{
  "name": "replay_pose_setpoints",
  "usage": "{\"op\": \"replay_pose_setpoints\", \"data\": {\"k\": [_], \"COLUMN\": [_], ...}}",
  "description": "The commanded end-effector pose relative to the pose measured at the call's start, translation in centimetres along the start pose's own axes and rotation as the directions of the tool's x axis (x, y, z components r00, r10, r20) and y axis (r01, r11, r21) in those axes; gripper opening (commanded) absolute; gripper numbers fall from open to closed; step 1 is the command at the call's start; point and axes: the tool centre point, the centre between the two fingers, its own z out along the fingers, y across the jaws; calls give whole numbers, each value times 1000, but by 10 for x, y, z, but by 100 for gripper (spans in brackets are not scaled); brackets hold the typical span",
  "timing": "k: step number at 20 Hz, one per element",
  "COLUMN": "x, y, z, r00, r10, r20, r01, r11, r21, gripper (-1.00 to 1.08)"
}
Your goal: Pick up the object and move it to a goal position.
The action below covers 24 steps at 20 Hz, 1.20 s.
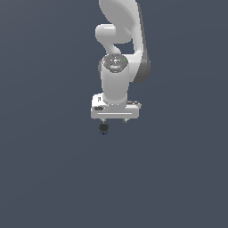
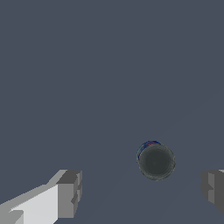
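Note:
The object (image 1: 103,128) is a tiny dark roundish blob, just below the white gripper (image 1: 115,121) and toward the exterior view's left of it. In the wrist view the object (image 2: 156,161) is blackish with a blue-green tint on one edge. It lies beyond the fingertips, within the span between them, touching neither. The gripper (image 2: 142,192) is open, its grey fingers (image 2: 70,192) set wide apart with nothing held. The gripper points straight down over the flat grey ground.
The white arm (image 1: 116,75) rises from the gripper toward the top of the exterior view. Plain dark grey-blue ground (image 1: 53,178) surrounds it; no other object or marker shows.

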Motion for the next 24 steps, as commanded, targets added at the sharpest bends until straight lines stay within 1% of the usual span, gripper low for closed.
{"op": "replay_pose_setpoints", "data": {"k": [1,10,17,24], "x": [0,8,6,0], "y": [0,-6,-3,10], "z": [0,-15,-10,10], "r00": [1000,1000,999,996], "r10": [0,-12,-24,-87], "r20": [0,-24,-23,-24], "r01": [0,13,24,87], "r11": [1000,1000,999,996], "r21": [0,27,24,15], "gripper": [100,100,100,100]}}
